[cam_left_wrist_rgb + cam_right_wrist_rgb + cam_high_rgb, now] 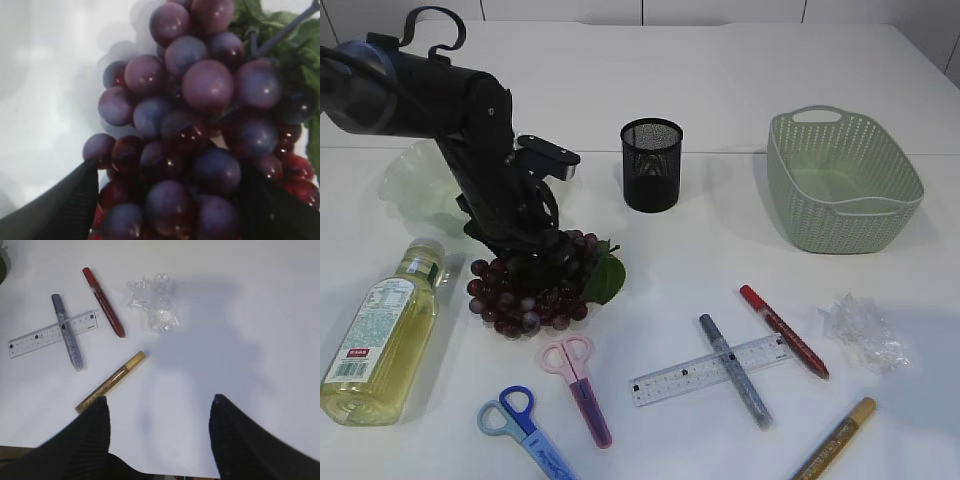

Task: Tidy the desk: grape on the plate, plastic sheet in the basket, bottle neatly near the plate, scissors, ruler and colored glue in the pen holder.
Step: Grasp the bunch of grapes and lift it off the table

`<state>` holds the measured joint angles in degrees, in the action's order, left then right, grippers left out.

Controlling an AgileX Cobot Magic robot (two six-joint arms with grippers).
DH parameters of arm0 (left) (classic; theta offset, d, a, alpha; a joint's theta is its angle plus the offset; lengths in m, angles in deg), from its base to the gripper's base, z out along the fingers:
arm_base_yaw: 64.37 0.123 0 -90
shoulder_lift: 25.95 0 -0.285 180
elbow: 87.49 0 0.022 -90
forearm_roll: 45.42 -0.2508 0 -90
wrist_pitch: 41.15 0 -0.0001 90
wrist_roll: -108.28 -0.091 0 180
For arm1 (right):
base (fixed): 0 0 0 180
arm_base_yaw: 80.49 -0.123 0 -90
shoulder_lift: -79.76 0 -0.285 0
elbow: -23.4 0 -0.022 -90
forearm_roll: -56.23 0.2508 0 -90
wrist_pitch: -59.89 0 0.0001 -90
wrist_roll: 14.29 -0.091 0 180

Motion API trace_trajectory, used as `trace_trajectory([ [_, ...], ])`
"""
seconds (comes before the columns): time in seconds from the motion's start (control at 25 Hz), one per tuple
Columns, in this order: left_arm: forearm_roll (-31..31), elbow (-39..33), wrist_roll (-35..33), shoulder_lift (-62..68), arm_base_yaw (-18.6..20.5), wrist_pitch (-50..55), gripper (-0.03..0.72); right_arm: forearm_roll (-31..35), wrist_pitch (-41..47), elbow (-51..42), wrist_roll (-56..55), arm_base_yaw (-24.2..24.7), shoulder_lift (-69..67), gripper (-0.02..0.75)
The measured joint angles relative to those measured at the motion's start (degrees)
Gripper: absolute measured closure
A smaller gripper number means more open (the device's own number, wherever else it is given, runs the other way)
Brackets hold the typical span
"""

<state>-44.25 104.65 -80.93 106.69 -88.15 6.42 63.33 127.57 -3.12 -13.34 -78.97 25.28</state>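
A bunch of dark purple grapes [530,295] with green leaves lies left of centre on the white desk. My left gripper [527,252] is lowered onto it. In the left wrist view the open jaws [167,169] sit either side of the grapes [200,100], with a thin gap at the left finger. A pale green plate [410,175] lies behind the arm. A bottle [380,335] of yellow liquid lies on its side at the left. My right gripper [159,405] is open and empty above bare desk, near the gold glue pen [111,381] and the crumpled plastic sheet [152,302].
A black mesh pen holder [651,165] stands at the back centre, with a green basket [840,180] at the back right. Pink scissors [578,380], blue scissors [525,425], a ruler [680,375], and grey [735,370], red [782,330] and gold [835,440] glue pens lie in front. The plastic sheet [865,330] is at the right.
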Motion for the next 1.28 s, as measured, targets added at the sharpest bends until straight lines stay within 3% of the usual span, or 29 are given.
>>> trace_trajectory([
  [0.36, -0.21, 0.13, 0.00, 2.65, 0.00, -0.50, 0.125, 0.00, -0.17, 0.00, 0.00, 0.00, 0.00, 0.246],
  [0.48, -0.34, 0.13, 0.00, 2.87, 0.00, -0.13, 0.204, 0.00, -0.25, 0.00, 0.00, 0.00, 0.00, 0.246],
  [0.68, -0.45, 0.15, 0.00, 2.87, 0.00, 0.48, 0.415, 0.00, -0.25, 0.00, 0.00, 0.00, 0.00, 0.246],
  [0.8, -0.53, 0.25, 0.00, 2.87, 0.00, 0.95, 0.488, 0.00, -0.25, 0.00, 0.00, 0.00, 0.00, 0.246],
  [0.96, -0.53, 0.25, 0.00, 2.87, 0.00, 1.80, 0.531, 0.00, -0.25, 0.00, 0.00, 0.00, 0.00, 0.246],
  [1.28, -0.09, 0.25, 0.00, -0.75, 0.00, 4.27, 0.546, 0.00, -0.31, 0.00, 0.00, 0.00, 0.00, 0.246],
])
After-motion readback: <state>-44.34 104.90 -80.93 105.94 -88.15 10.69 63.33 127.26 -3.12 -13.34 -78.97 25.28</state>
